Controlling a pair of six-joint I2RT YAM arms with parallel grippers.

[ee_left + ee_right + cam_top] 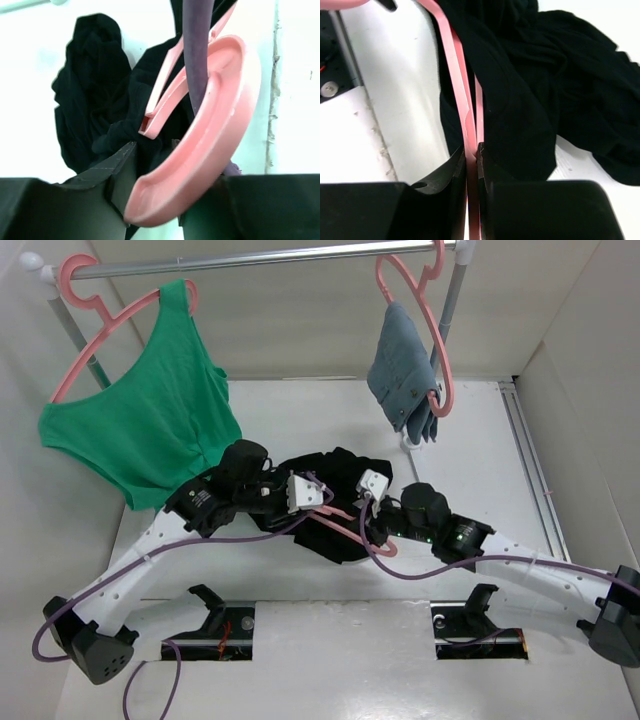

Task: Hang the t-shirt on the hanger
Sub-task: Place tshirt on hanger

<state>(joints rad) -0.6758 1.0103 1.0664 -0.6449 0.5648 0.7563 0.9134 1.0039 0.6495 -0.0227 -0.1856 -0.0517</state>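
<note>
Pink hanger (pixel 457 80): bar pinched steady by right gripper (pixel 471 148); left gripper (pixel 175 162) straddled its shoulder, grip unclear; black t-shirt (pixel 560 75) bunched alongside, partly threaded.

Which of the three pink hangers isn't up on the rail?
The hanger down by the black t-shirt on the table. The other two hang from the rail, carrying a green top and a grey-blue garment.
</note>
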